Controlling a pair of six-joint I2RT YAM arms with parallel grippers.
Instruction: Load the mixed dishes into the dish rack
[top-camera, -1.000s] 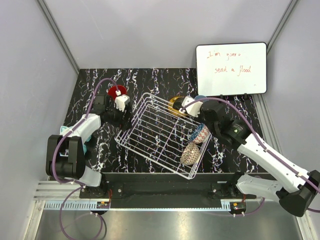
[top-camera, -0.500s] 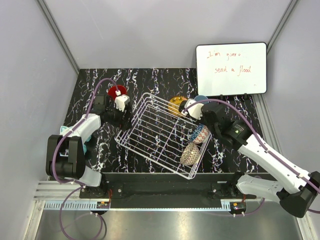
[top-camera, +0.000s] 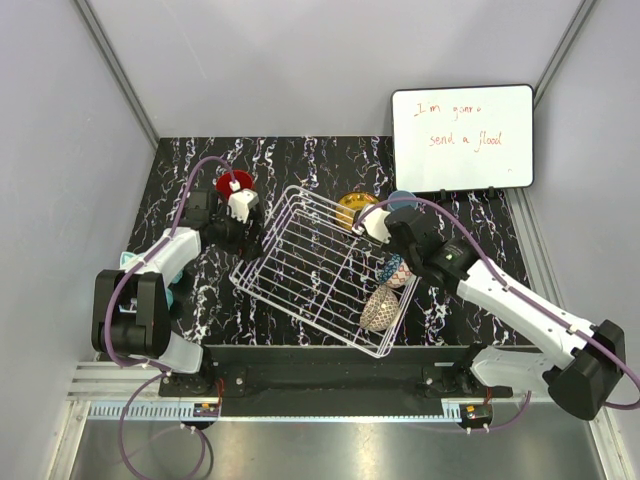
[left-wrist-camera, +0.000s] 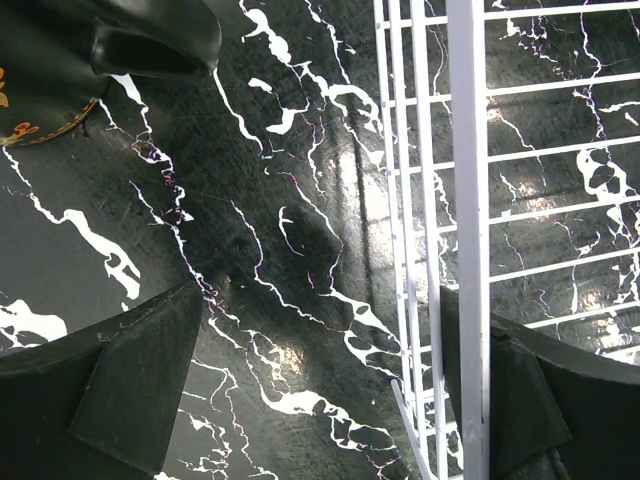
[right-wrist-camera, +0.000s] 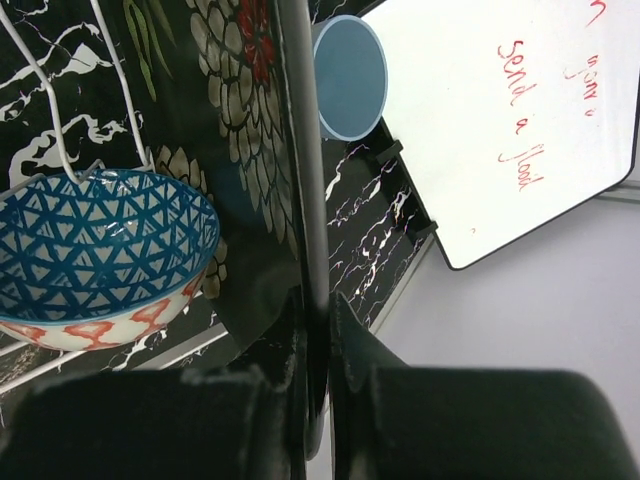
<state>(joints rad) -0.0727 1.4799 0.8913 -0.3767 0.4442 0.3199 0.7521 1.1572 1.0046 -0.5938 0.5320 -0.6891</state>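
On the black marbled bench (top-camera: 290, 160) we saw the left tool (left-wrist-camera: 320, 340) spread wide and empty at the dish rack (left-wrist-camera: 465, 200)'s left rim, while the right tool (right-wrist-camera: 315, 320), clenched on the floral saucer (right-wrist-camera: 250, 150)'s edge, had come down over the rack's right side above the blue bowl (right-wrist-camera: 100, 250), so we judged its loading near.

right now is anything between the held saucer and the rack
Yes: the blue bowl, already in the dish rack, sits close beside the floral face of the saucer, which the right end effector clamps.
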